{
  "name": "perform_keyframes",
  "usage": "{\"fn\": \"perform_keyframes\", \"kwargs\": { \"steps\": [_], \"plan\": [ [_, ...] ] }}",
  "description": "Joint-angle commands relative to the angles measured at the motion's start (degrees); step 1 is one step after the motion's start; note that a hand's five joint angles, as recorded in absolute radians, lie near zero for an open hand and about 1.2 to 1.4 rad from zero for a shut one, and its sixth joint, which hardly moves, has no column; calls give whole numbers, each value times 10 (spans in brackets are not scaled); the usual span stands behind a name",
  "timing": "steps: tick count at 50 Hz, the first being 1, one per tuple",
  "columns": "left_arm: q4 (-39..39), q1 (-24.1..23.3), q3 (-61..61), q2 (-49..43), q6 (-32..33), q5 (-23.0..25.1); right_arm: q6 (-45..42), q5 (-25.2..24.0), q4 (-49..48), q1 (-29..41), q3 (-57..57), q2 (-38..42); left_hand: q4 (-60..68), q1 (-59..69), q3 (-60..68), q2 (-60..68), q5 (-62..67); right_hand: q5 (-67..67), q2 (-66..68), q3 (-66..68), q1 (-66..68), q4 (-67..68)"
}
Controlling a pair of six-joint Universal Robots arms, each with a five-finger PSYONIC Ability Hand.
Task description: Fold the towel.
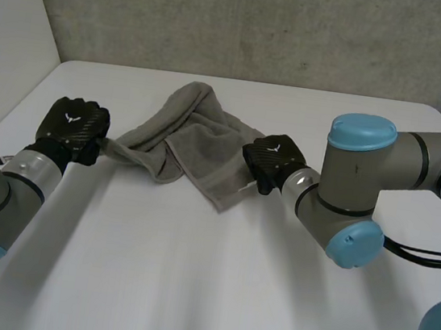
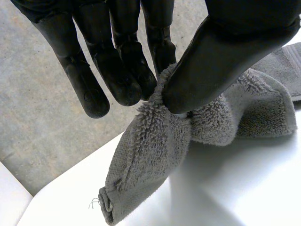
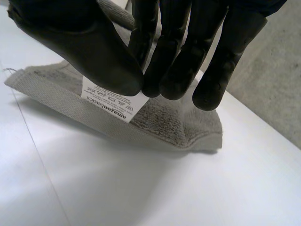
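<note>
The grey towel [image 1: 191, 141] lies bunched at upper centre of the head view, with bare white table [image 1: 189, 283] across the lower frame. The left hand [image 1: 71, 129] pinches the towel's left end between thumb and fingers. The right hand [image 1: 274, 160] clamps its right edge, and the right wrist view shows a white care label [image 3: 109, 104] in that pinch.

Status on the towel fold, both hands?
Left hand pinching towel at one end. Right hand pinching opposite edge by the white label. Towel bunched between them on table, fold not done. Nothing blocking.
</note>
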Motion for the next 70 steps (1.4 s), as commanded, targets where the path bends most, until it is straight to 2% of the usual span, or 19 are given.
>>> {"fn": "perform_keyframes", "kwargs": {
  "steps": [1, 8, 15, 20, 29, 30, 31, 46, 58, 70],
  "plan": [
    [1, 0, -3, 0, 0, 1, -9, 5, -5, 28, -2, -6, 21, 66, 32, 36, 58, 30, 47, 45, 34, 36],
    [7, 1, -2, 0, 0, 0, -56, 47, -5, 32, 8, -7, 21, 66, 32, 36, 58, 30, 47, 45, 34, 36],
    [9, 1, -3, 1, 0, 1, -136, 92, -7, -31, 48, -25, 21, 66, 32, 36, 58, 30, 47, 45, 34, 36],
    [8, 0, -4, 0, 0, 1, -136, 121, -39, -52, 60, -52, 21, 66, 32, 36, 58, 30, 47, 45, 34, 36],
    [8, -1, -5, 1, 0, 1, -138, 130, -81, -48, 94, -70, 21, 66, 32, 36, 58, 30, 47, 45, 34, 36],
    [8, -1, -5, 1, 0, 1, -133, 130, -81, -45, 104, -71, 21, 66, 32, 36, 58, -308, -290, -293, -304, -301],
    [8, 0, -5, 1, 0, 1, -132, 128, -82, -43, 118, -75, 21, 66, 32, 36, 58, -559, -542, -544, -555, -553],
    [8, -6, -5, 0, 0, 1, -64, 117, -107, -21, 240, -132, 21, 66, 32, 36, 58, -535, -517, -520, -531, -529],
    [8, -9, -5, 0, 0, 0, -62, 65, -148, -42, 263, -107, 21, 66, 32, 36, 58, -400, -383, -385, -396, -394],
    [16, -8, -12, 0, 0, 1, -61, 62, -171, -47, 251, -83, 21, 66, 32, 36, 58, -374, -356, -358, -369, -367]
  ]
}}
